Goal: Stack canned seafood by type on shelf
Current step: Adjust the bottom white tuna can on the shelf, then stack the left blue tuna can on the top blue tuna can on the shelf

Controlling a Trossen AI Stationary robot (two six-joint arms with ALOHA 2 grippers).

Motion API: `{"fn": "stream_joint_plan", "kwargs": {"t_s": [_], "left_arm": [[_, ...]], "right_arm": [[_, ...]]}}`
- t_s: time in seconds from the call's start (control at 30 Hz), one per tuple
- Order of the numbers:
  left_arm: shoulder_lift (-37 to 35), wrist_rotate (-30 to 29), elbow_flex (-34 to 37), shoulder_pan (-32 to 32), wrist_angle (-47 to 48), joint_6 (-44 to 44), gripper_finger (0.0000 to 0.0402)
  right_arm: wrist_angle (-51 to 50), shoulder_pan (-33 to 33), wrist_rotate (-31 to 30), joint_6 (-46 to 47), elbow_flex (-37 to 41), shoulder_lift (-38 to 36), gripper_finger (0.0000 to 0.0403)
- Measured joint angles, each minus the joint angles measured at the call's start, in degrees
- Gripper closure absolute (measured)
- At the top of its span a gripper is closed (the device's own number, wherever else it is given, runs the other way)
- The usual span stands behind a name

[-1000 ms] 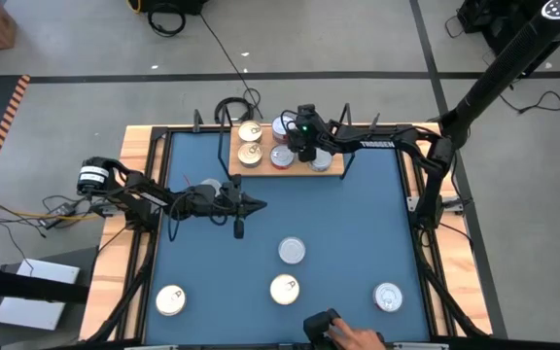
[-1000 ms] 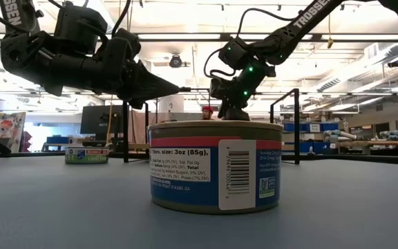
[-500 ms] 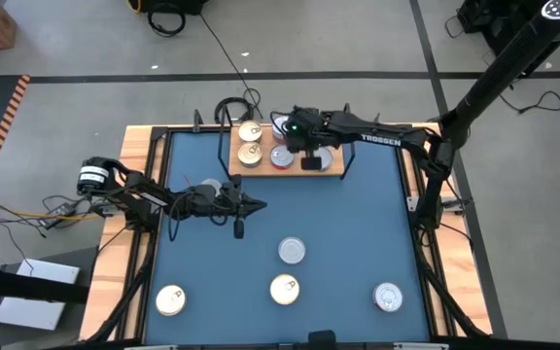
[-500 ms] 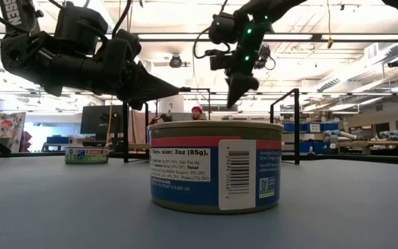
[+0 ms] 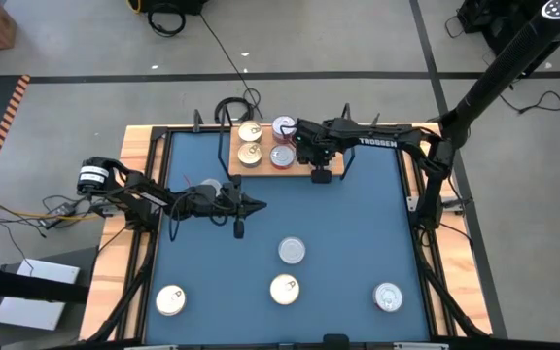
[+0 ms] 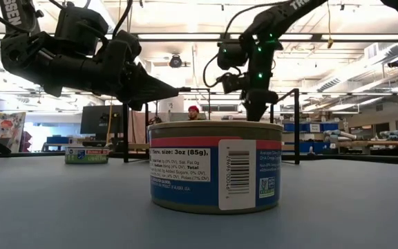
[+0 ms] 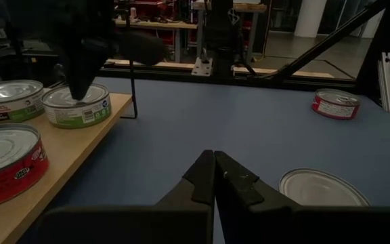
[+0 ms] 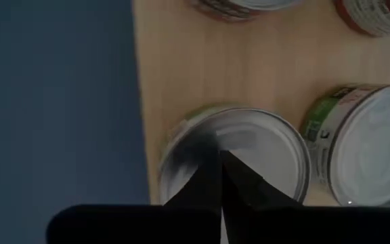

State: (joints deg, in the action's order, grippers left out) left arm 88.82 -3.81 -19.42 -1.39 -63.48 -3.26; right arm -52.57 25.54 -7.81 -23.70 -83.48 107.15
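The blue surface [image 5: 338,224] lies under both my arms, framed in light wood. At its far edge sits the shelf [image 5: 261,167], a pale wooden board with black wire frames at its ends. My right hand [image 5: 321,175] hangs over the shelf's right part, fingers pressed together and holding nothing; its wrist view looks straight down on a silver-topped can with a green side [image 8: 239,163], which stands on the board beside a second green-sided can [image 8: 364,152]. My left hand [image 5: 259,203] hovers above the left middle of the surface, well short of the shelf, also closed to a point and empty.

On the shelf I see a gold-topped can [image 5: 250,132] with another pale-topped can [image 5: 250,154] just in front of it, and next to them a red-sided can [image 5: 284,126] and a silver-topped can [image 5: 282,156]. Loose on the surface lie five more flat round tins, one partly hidden under my left arm and four with pull-tab lids: a silver tin [image 5: 292,251] near the middle, a gold tin [image 5: 284,289] just in front of it, a pale tin [image 5: 170,300] at the front left and a silver tin with a ring of print [image 5: 387,297] at the front right. In the low view the nearest tin [image 6: 215,166] wears a blue and red label with a barcode
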Motion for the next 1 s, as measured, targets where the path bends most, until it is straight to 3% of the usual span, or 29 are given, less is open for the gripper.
{"fn": "stream_joint_plan", "kwargs": {"t_s": [0.63, 0.9, 1.0], "left_arm": [[0.0, 0.0, 0.0, 0.0, 0.1, 0.6, 0.0390], [-1.1, 0.0, 0.0, 0.0, 0.9, 1.2, 0.0397], [-4.1, 0.0, -0.7, 0.0, 6.0, 2.1, 0.0398]], "right_arm": [[5.3, 0.0, 1.5, 0.2, 2.1, -0.4, 0.0398], [4.1, -2.1, 2.7, 3.2, 2.3, -6.4, 0.0398], [8.5, -3.1, 5.9, 2.8, 4.0, -9.1, 0.0400]]}}
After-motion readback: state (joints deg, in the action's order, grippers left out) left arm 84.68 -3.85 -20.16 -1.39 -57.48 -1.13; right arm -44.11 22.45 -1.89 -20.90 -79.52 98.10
